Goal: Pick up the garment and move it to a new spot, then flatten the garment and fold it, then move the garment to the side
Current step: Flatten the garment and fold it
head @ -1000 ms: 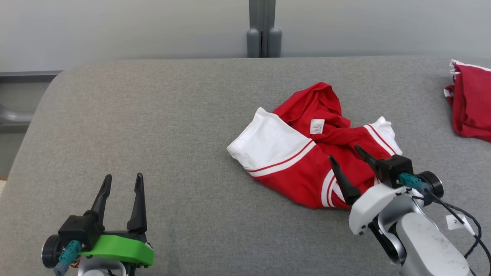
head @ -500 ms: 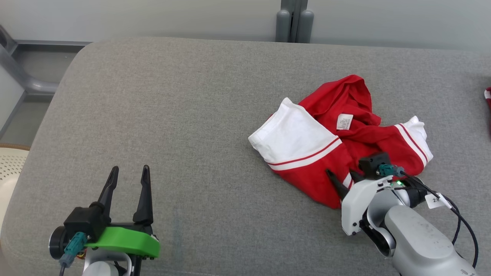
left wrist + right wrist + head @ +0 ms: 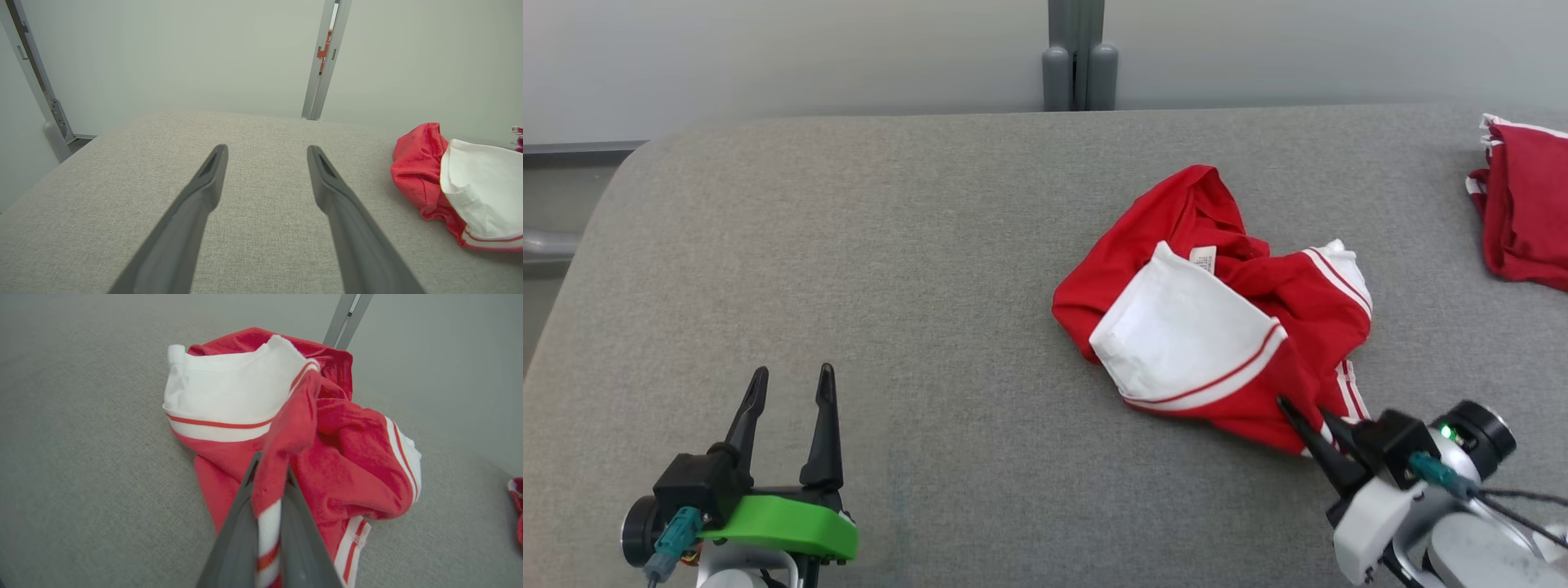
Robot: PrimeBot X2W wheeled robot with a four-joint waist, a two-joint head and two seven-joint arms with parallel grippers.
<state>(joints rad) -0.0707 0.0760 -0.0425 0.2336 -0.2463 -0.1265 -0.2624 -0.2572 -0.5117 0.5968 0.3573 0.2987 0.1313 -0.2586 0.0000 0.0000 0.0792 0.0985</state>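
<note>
A crumpled red garment (image 3: 1217,327) with white panels and stripes lies right of centre on the grey padded table (image 3: 890,286). My right gripper (image 3: 1305,412) is shut on the garment's near red-and-white edge. In the right wrist view that fold of cloth (image 3: 282,457) is pinched between the two dark fingers (image 3: 235,539) and sticks up toward the camera. My left gripper (image 3: 790,382) stands open at the lower left, well away from the garment, with nothing between its fingers. The left wrist view shows the garment (image 3: 449,183) far off to the right of that open gripper (image 3: 266,153).
A second red cloth (image 3: 1523,212) with white trim lies at the table's far right edge. A grey upright post (image 3: 1078,57) stands behind the table's back edge. Bare grey table surface stretches across the left half.
My right gripper has shut on the garment's near edge, and the white panel has shifted over the red. The head camera swung between frames. The left gripper stayed open.
</note>
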